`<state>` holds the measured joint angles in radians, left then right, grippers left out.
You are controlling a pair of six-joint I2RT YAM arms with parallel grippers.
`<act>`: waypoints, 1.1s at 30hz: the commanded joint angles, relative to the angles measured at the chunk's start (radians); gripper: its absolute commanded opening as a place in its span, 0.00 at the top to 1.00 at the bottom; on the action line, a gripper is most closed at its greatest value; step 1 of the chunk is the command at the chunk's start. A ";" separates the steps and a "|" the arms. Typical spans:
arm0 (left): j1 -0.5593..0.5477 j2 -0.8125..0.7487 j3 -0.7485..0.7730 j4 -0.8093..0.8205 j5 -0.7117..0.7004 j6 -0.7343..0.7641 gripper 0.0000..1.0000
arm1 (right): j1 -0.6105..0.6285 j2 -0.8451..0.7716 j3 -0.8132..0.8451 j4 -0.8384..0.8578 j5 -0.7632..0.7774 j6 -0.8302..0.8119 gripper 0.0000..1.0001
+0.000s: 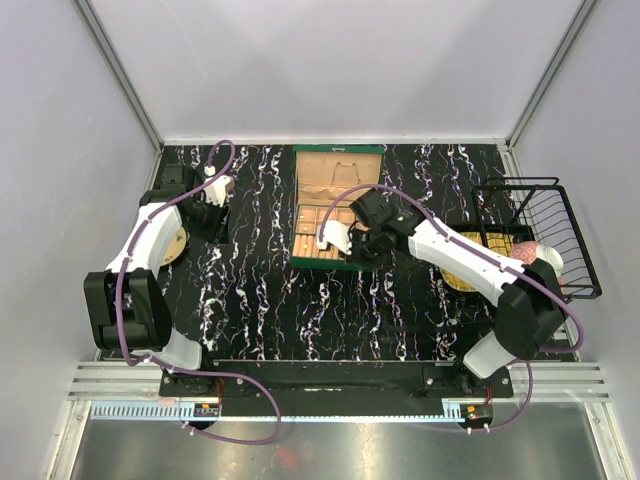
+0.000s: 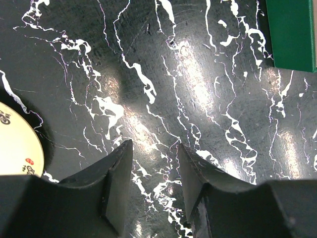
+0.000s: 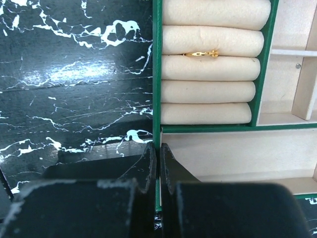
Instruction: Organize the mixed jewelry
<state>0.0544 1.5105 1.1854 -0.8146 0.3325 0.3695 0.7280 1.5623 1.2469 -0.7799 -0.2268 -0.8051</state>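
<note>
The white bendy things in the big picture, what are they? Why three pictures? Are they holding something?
They are a robot's left arm and right arm, on a black marbled table. The big picture looks down from above; the other two come from a camera on each wrist. The left gripper is open over bare table. The right gripper is shut, with nothing seen in it, at the edge of the green jewelry box. A small gold ring sits between its cream cushion rolls.

L arm [image 1: 150, 232] bent, wrist at far left, angled down; L jaws partly apart, nothing between. R arm [image 1: 462, 256] stretched twd centre; R jaws pressed together, tips touching.
</note>
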 commanded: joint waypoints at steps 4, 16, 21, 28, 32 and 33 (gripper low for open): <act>0.007 0.008 0.036 0.026 0.026 0.008 0.55 | -0.061 -0.001 0.017 0.093 -0.057 -0.063 1.00; 0.007 0.017 0.051 0.019 0.028 0.014 0.55 | -0.085 0.107 0.080 0.094 -0.082 -0.131 1.00; 0.005 0.020 0.051 0.014 0.036 0.016 0.55 | -0.102 0.136 0.105 0.096 -0.086 -0.149 1.00; 0.007 0.034 0.056 0.015 0.046 0.013 0.56 | -0.124 0.157 0.112 0.097 -0.097 -0.158 1.00; 0.007 0.042 0.062 0.015 0.056 0.009 0.56 | -0.127 0.159 0.111 0.097 -0.101 -0.158 1.00; 0.007 0.043 0.065 0.014 0.057 0.008 0.56 | -0.130 0.162 0.111 0.097 -0.103 -0.158 1.00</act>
<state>0.0544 1.5501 1.1980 -0.8146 0.3531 0.3706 0.6079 1.7294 1.3090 -0.7280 -0.3000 -0.9405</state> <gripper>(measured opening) 0.445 0.022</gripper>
